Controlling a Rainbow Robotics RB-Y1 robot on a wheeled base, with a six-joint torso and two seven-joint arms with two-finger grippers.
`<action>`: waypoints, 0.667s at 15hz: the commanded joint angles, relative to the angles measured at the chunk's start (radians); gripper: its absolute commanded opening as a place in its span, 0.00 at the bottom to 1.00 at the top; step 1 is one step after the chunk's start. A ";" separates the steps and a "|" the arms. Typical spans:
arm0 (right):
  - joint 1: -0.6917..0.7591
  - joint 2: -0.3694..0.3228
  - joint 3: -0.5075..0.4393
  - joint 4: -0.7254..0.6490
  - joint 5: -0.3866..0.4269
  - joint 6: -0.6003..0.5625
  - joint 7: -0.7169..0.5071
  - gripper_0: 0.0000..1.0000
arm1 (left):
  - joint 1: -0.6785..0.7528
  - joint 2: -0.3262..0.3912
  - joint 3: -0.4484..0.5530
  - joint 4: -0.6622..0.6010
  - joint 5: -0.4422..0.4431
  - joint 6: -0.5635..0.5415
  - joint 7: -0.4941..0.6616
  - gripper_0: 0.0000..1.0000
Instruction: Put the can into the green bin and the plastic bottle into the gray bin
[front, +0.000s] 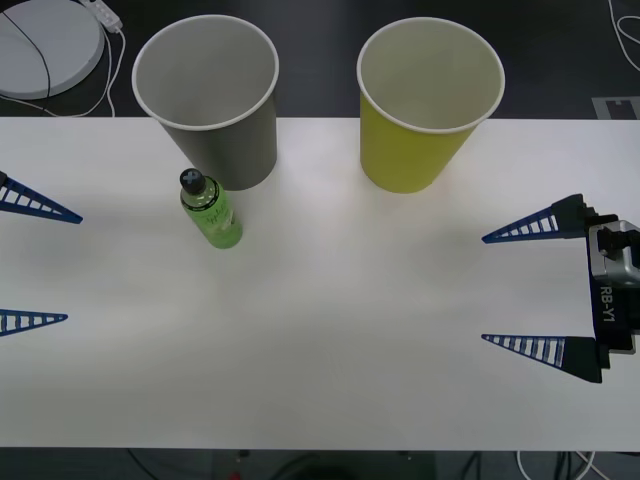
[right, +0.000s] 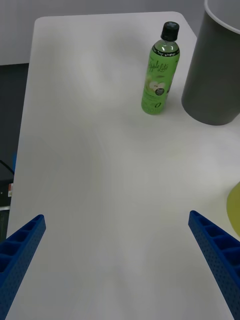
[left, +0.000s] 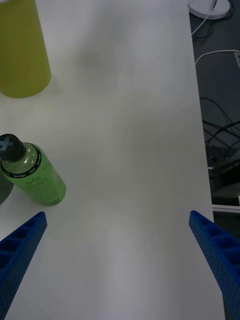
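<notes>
The plastic bottle (front: 210, 209) stands upright on the white bench (front: 320, 340), left of centre in the front view, just beside the base of the gray bin (front: 212, 98) at upper left, so its target is the nearest cup. The green bin (front: 425, 100) stands apart at upper centre-right; both cups look empty and no can is on the bench. The left gripper (front: 35, 265) waits at the left edge and the right gripper (front: 535, 290) at the right edge, each spread wide and holding nothing, probably parked clear of the things. The left one seems better placed to take the bottle.
</notes>
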 joint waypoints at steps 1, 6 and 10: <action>0.000 0.000 0.000 0.000 0.000 0.000 0.000 1.00 | 0.000 0.000 0.000 0.000 0.000 0.000 0.000 1.00; 0.000 0.000 0.000 0.000 0.000 0.000 0.000 1.00 | 0.049 -0.051 -0.058 0.012 0.006 0.028 -0.009 1.00; 0.000 0.000 0.000 0.000 0.000 0.000 0.000 1.00 | 0.048 -0.143 -0.060 0.015 -0.051 0.077 -0.006 1.00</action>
